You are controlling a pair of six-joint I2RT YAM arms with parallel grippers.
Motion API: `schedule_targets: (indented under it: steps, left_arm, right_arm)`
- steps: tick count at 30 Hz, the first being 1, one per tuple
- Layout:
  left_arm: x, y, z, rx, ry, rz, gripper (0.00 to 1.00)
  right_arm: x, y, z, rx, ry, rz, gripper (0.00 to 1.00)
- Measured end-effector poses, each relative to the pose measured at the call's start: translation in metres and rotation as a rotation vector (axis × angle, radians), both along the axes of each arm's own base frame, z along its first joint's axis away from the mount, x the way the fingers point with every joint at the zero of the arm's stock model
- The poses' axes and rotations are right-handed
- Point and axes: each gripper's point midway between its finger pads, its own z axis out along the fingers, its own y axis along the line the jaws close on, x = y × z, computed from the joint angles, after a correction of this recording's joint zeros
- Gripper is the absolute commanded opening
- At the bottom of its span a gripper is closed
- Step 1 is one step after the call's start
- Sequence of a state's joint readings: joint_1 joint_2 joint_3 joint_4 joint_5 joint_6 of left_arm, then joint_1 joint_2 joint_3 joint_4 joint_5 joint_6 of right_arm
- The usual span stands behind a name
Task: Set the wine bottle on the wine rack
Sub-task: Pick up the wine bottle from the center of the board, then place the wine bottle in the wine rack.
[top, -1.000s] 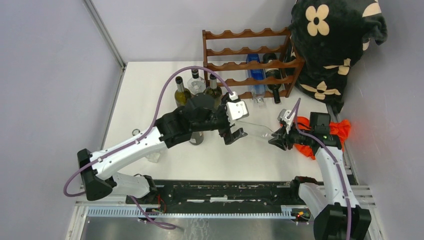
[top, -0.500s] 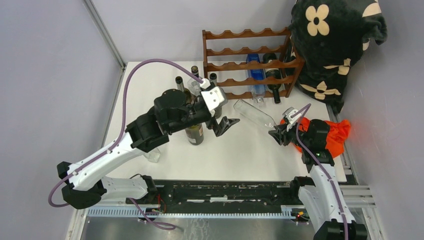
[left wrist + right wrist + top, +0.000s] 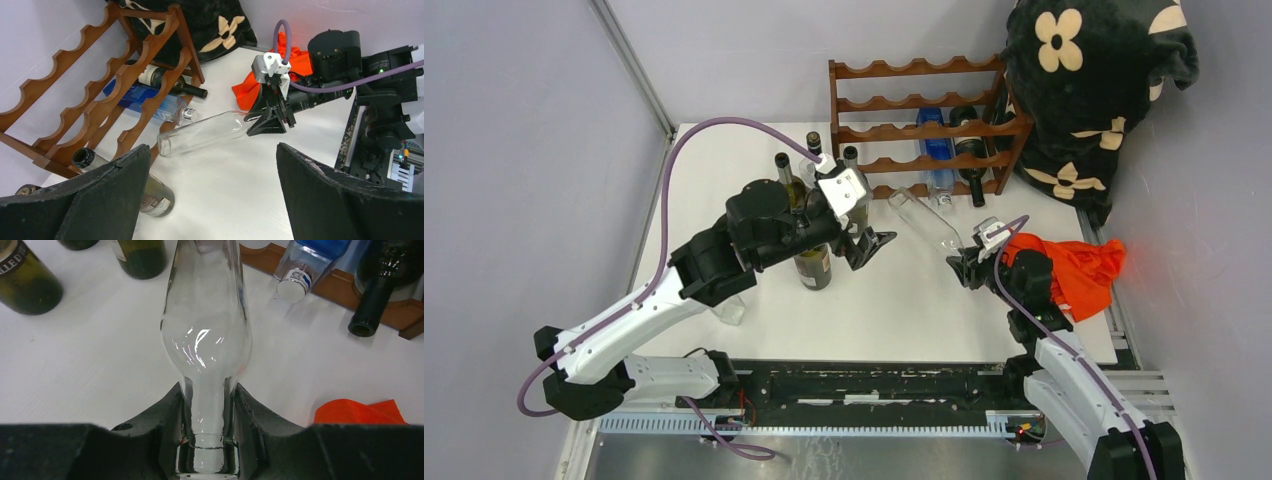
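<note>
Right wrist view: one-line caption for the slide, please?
Right gripper shut on the clear bottle by its neck, rack ahead at right.

Seemingly empty bottle (image 3: 207, 340) in right hand (image 3: 207, 407)

The left arm (image 3: 639, 315) rises from its base at the near left, its white link slanting up and right to a black forearm and wrist held over the counter (image 3: 904, 310). The left end effector (image 3: 871, 248) points right, jaws spread wide with nothing between them. The right arm (image 3: 1074, 375) climbs from the near right and leans left, its wrist turned toward the left arm. The right end effector (image 3: 964, 268) is clamped tight on the neck of a clear bottle (image 3: 924, 222), whose base points far-left.
</note>
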State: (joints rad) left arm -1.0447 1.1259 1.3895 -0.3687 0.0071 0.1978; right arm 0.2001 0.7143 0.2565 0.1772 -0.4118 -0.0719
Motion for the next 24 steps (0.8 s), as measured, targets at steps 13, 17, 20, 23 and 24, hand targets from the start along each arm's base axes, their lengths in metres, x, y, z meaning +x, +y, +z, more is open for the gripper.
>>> schedule_targets:
  steps: [13, 17, 20, 23, 24]
  left_arm:
    - [0.006, 0.01, 0.006, -0.005, -0.003, 0.063, 1.0]
    - [0.009, 0.011, 0.008, -0.001, -0.002, 0.077, 1.0]
    - [0.011, 0.01, 0.011, 0.003, -0.002, 0.086, 1.0]
    - [0.013, 0.008, 0.011, 0.007, 0.0, 0.09, 1.0]
    - [0.014, 0.008, 0.011, 0.008, 0.0, 0.094, 1.0]
  right_arm:
    - [0.02, 0.007, -0.015, 0.05, 0.031, -0.145, 0.0]
    - [0.025, 0.01, -0.018, 0.071, 0.034, -0.176, 0.0]
    - [0.027, 0.012, -0.018, 0.085, 0.028, -0.19, 0.0]
    - [0.03, 0.012, -0.018, 0.095, 0.025, -0.221, 0.0]
    - [0.031, 0.012, -0.019, 0.097, 0.026, -0.232, 0.0]
